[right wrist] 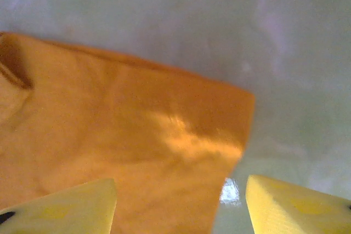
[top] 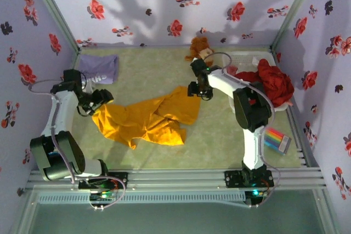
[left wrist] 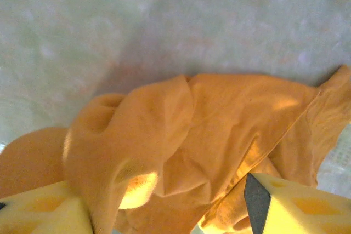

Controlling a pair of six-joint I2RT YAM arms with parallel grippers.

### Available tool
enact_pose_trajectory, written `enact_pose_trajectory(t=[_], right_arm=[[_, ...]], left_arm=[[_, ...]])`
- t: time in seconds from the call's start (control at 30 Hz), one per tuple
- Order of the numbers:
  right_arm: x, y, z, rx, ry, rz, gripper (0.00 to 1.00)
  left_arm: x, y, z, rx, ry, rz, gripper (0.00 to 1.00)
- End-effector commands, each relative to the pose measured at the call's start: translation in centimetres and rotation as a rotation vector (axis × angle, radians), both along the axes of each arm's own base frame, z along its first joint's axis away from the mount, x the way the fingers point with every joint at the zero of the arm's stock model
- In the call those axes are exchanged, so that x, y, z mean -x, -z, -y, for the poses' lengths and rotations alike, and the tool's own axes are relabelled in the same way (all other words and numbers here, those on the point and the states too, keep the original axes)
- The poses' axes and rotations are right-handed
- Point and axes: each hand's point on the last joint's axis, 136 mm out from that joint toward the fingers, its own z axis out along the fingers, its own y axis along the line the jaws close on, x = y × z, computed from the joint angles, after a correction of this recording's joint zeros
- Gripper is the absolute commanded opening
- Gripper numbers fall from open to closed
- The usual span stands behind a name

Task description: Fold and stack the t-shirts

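**Left gripper** (left wrist: 170, 215): the jaws stand well apart with nothing clamped. The pads (left wrist: 299, 204) are matt yellow foam, wedge-shaped. A rumpled bunch of the orange-yellow t-shirt (left wrist: 219, 119) lies between them and drapes against the left-hand pad. Contact with the other pad cannot be confirmed.

**Right gripper** (right wrist: 178, 206): the jaws are likewise wide and hold nothing. The fingertips (right wrist: 60, 206) are the same yellow foam. A flat, squared corner of the same shirt lies below the gap and passes under one fingertip. The other fingertip is over bare surface.

**Orange-yellow t-shirt:** soft plain cloth, heavily creased. It lies unfolded across the middle of the table (top: 219, 141). The left gripper is at its left end and the right gripper at its far right corner.

**Table:** pale green, smooth, faintly mottled.

**Lavender t-shirt** (top: 100, 68): pale cloth with white lettering, in a compact, roughly rectangular shape. It lies at the far left corner, apart from the orange one.

**Containers:** a white plastic basket (top: 245, 58) stands at the far right. A heap of red cloth (top: 274, 83) rests in it and bulges over its right side.

**Other items:** a brown plush toy (top: 202, 50) sits just left of the basket against the far wall. A small rainbow-striped item (top: 277, 140) lies at the near right.
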Motion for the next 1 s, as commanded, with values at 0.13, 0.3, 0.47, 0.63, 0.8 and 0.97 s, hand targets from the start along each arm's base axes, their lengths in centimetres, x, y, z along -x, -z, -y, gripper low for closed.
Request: enact_pose_trajectory(t=[0.13,0.3,0.47,0.63,0.8,0.97], right_arm=[[-1.7,1.3,0.3,0.045,-0.052,-0.04,0.52],[-2.3,2.8,0.4,0.005,-0.01,-0.068,0.5],[-2.5,2.9,0.4,-0.014,0.004,-0.079,0.34],[-2.6,2.0,0.6,-0.014,0.008,-0.063,0.08],[-2.8,1.4,0.5,-0.019,0.005,-0.058,0.0],[-3.1,0.9,0.2,-0.031,0.005,-0.047,0.0]], left_arm=[[0.1,-3.1,0.7,-0.135,0.096,-0.007,0.8],[1.5,-4.7,0.8,-0.166,0.141,-0.009,0.84],[4.5,-1.8,6.2,-0.118,0.328,-0.12,0.81],[7.2,3.5,10.0,-0.106,0.376,-0.188,0.75],[10.0,7.0,10.8,-0.184,0.397,-0.266,0.67],[11.0,9.1,11.2,-0.188,0.35,-0.26,0.59]])
